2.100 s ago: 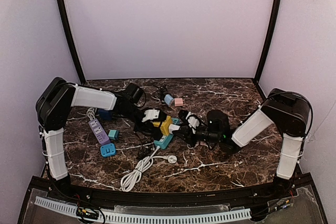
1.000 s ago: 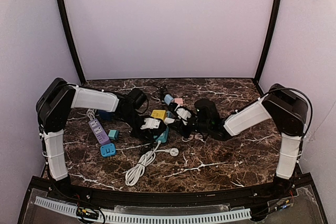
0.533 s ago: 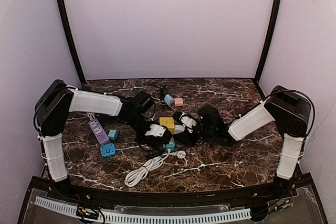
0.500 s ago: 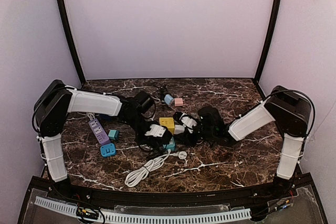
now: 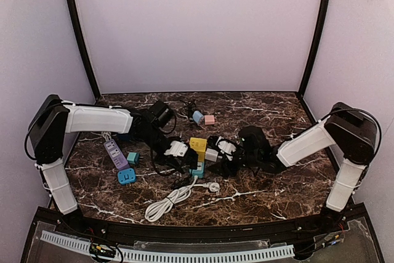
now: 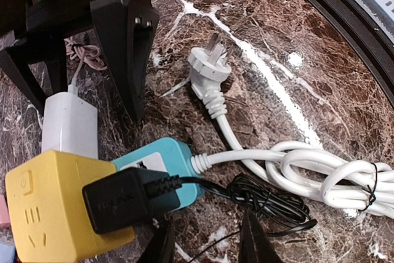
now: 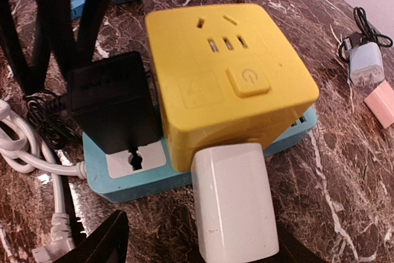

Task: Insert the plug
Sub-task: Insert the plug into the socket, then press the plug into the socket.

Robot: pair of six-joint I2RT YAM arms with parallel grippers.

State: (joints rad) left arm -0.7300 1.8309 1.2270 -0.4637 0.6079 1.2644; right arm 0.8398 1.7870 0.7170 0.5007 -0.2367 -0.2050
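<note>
A white plug sits pushed into the right side of a yellow cube socket, which stands on a teal power strip beside a black adapter. My right gripper is open. Its fingers straddle the white plug without touching it. In the top view, the right gripper is just right of the cube. My left gripper is open, low over the table by the strip's cord end, with only a thin black cord between its fingers. From above, the left gripper is left of the cube.
A white cable coil with its loose plug lies in front of the strip, beside a black cord bundle. A purple strip, a teal adapter and a blue adapter lie at left. Light-blue and pink chargers lie behind.
My right gripper has opened and let go of the white plug, which stays in the yellow cube. The left gripper has loosened and drawn back slightly left. The strip has shifted a little.
</note>
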